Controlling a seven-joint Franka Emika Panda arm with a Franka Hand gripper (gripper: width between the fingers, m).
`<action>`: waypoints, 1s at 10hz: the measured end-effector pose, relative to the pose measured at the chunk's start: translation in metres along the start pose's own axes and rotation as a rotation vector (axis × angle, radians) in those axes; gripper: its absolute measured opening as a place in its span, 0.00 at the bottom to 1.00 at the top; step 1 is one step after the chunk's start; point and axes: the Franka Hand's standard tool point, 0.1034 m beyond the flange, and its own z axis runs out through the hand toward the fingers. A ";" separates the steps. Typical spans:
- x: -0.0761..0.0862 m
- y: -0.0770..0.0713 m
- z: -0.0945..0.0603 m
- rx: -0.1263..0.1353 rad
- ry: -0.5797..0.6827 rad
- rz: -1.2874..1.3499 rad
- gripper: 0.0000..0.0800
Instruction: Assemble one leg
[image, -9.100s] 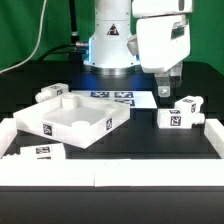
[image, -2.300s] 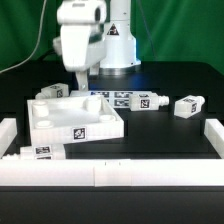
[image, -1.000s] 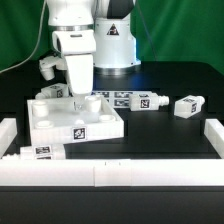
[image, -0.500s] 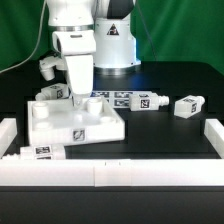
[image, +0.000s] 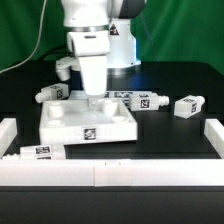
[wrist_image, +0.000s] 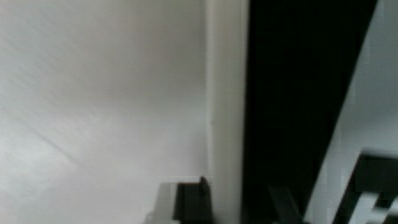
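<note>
My fingers (image: 92, 94) are down at the back rim of the tabletop (image: 60, 128), probably to square it up for the corner holes. Clamped or loose? Clamped. Nearest leg (image: 52, 93) lies loose on the desk (image: 165, 140) by its corner, on the exterior view's left.
</note>
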 end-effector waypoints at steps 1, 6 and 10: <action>0.020 0.006 0.002 0.000 0.005 0.019 0.07; 0.057 0.062 -0.007 0.029 -0.020 0.001 0.07; 0.055 0.056 -0.003 0.042 -0.019 0.008 0.07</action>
